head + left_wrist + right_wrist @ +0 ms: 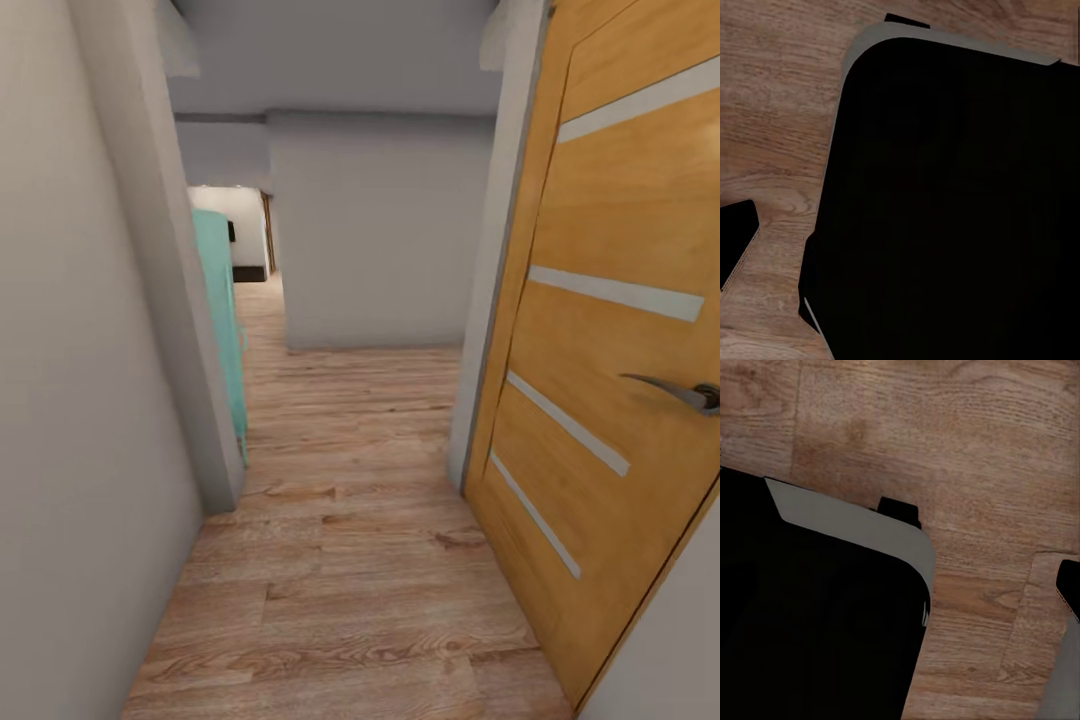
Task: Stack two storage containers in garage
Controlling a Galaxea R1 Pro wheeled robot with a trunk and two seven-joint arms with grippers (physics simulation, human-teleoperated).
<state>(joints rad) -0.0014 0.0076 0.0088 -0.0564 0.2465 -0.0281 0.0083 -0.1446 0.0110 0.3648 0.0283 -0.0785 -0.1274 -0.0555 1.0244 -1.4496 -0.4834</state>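
The robot faces down a narrow hallway of wood plank floor [340,560], an open wooden door [610,400] at its right and a teal appliance [222,320] ahead left. No storage container is visible, so which hand lies nearer cannot be judged. Both wrist views look down past the dark robot base [960,210] at the planks, and whether either hand is apart or together cannot be told.

A home's interior hallway is shown: light wood plank flooring [340,560] is laid between plain grey walls [380,230], an open wooden door [610,330] with a metal lever handle [680,392] is seen, and a turquoise panel [222,320] is glimpsed.
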